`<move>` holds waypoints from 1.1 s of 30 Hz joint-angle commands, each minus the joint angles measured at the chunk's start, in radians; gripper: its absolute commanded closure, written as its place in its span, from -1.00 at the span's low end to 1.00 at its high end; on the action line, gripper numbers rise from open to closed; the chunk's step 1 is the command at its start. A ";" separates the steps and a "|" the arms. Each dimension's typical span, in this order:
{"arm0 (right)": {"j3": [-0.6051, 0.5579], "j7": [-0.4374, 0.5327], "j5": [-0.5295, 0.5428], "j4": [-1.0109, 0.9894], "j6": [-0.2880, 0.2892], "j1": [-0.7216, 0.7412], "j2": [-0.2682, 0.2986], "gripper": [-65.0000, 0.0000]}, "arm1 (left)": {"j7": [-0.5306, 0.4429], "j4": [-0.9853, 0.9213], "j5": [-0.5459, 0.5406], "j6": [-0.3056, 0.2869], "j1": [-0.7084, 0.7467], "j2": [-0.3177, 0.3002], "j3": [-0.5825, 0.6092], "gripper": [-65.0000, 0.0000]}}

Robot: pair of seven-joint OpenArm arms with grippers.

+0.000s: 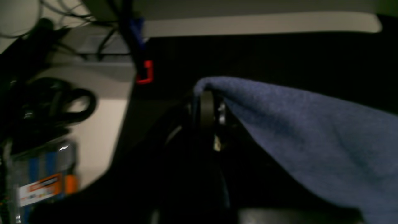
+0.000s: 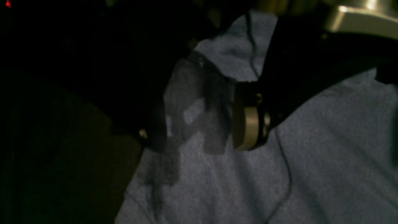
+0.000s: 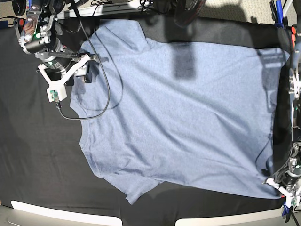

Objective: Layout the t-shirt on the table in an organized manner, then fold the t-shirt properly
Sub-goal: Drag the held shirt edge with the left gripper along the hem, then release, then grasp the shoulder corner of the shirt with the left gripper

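Observation:
The blue-grey t-shirt [image 3: 178, 113] lies spread flat over the black table [image 3: 37, 155], collar to the left and hem to the right. My left gripper [image 3: 277, 184] is at the hem's near right corner. In the left wrist view it [image 1: 206, 105] is shut on a fold of the t-shirt [image 1: 311, 140], which drapes off its fingers. My right gripper [image 3: 87, 70] hovers at the far left shoulder area. The right wrist view shows it [image 2: 199, 124] open, jaws wide apart, directly above the t-shirt [image 2: 311, 155] with nothing between them.
A black cable loop [image 3: 101, 103] from the right arm hangs over the shirt's left part. A red clamp [image 1: 145, 73] grips the table corner. The light rim [image 3: 61, 217] runs along the near edge. Cables and gear crowd the far edge [image 3: 108, 4].

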 commanded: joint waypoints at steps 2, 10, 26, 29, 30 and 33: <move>0.004 0.018 0.007 0.016 0.011 0.005 0.005 -0.01 | -0.026 0.016 0.024 0.011 -0.047 -0.013 0.002 0.78; 0.004 0.009 0.007 0.016 0.011 0.005 0.005 -0.01 | 0.098 0.016 0.019 0.007 -0.051 -0.018 0.002 0.24; 0.004 0.023 0.020 0.016 0.011 0.005 0.005 -0.01 | 0.461 0.470 -0.287 -0.271 0.377 -0.132 -0.293 0.25; 0.004 0.028 0.043 0.016 0.011 0.005 0.005 -0.01 | 0.479 0.652 -0.293 -0.270 0.564 -0.128 -0.396 0.25; 0.004 0.028 0.046 0.016 0.011 0.005 0.005 -0.01 | 0.479 0.709 -0.303 -0.271 0.627 -0.126 -0.425 0.25; 0.004 0.027 0.045 0.016 0.011 0.005 0.005 -0.01 | 0.484 0.851 -0.306 -0.270 0.797 -0.107 -0.513 0.24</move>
